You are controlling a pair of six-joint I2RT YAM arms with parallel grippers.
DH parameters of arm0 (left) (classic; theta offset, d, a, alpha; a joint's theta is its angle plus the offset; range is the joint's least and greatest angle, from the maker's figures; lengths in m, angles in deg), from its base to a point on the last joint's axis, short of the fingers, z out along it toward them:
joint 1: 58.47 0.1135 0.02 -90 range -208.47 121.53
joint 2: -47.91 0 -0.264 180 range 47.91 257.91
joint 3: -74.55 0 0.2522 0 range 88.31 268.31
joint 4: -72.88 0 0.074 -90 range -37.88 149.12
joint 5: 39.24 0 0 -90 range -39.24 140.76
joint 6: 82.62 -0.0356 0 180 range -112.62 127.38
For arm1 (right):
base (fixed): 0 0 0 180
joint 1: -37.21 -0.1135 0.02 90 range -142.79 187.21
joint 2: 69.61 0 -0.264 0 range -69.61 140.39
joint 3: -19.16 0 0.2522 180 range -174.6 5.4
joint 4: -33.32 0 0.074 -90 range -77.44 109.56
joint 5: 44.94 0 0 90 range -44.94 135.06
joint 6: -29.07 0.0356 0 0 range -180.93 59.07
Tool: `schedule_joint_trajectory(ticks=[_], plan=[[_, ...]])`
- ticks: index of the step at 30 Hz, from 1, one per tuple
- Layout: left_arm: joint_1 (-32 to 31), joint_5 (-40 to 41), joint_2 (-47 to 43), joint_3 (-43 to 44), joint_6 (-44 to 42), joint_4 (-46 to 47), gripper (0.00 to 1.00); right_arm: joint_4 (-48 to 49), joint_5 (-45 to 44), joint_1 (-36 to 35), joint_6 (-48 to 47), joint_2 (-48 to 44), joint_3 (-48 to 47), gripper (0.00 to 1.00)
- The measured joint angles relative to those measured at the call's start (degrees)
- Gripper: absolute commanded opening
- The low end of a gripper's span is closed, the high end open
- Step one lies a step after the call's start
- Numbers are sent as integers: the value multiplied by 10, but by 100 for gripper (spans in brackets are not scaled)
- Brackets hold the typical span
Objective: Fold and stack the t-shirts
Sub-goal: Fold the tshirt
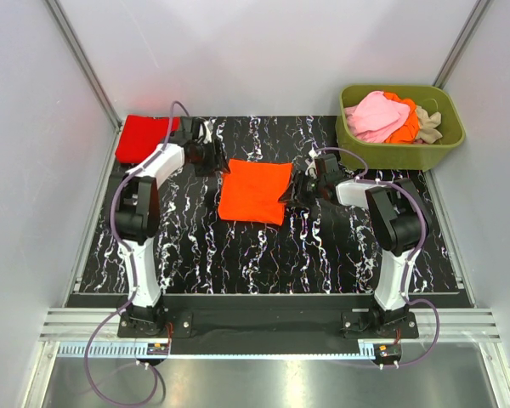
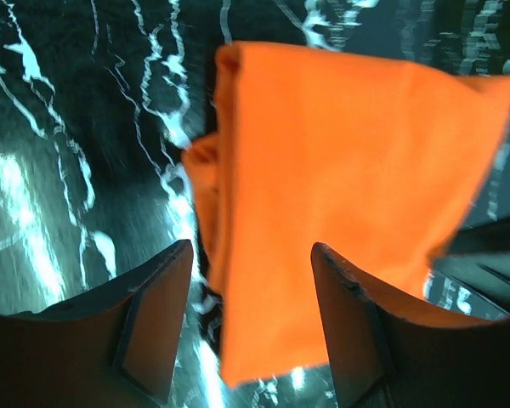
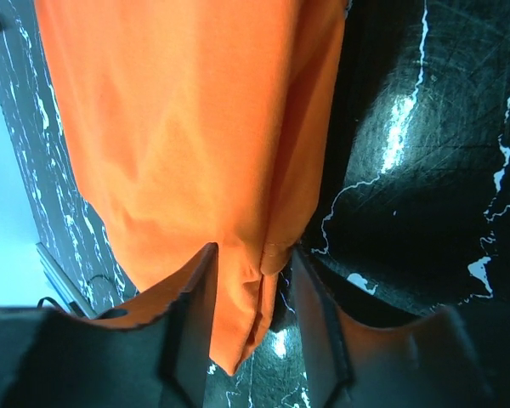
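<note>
A folded orange t-shirt [image 1: 255, 191] lies flat at the middle of the black, white-veined desk [image 1: 323, 246], flanked by two robot arms. The left end effector [image 2: 251, 255] sits at the shirt's far-left corner with its jaws spread wide. The cloth's left edge runs between them, but nothing is pinched. The right end effector [image 3: 253, 251] sits at the shirt's right edge with its jaws also parted. A hanging corner of orange cloth lies in the gap, brushing one finger, with no grip apparent.

With one arm at each side, the pair look placed to have handled opposite edges for a fold, and the open jaws suggest that fold is done. The shirt is a bright, plain orange, squared into a compact rectangle. Its layered edges are bunched slightly at the left, and a faint diagonal crease crosses the top layer.

A red t-shirt [image 1: 144, 136], already folded, rests at the desk's far-left corner and is the likely base for the stack. At the far right an olive-green tub [image 1: 391, 157] holds a loose pile of shirts [image 1: 391, 119] in pink, orange and beige, not yet folded.
</note>
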State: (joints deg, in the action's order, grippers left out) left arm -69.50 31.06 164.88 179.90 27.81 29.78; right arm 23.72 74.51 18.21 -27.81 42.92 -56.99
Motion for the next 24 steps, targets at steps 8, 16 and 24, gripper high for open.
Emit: schedule_joint_trajectory(ticks=[8, 16, 24], plan=[[4, -18, 71, 33, -15, -30, 61, -30, -23, 0, -3, -18, -20, 50], [5, -50, 104, 85, -21, -32, 65, -64, -55, 5, -20, 8, -120, 50], [12, -70, 143, 137, -26, -32, 58, -79, -69, 30, -24, 70, -173, 47]])
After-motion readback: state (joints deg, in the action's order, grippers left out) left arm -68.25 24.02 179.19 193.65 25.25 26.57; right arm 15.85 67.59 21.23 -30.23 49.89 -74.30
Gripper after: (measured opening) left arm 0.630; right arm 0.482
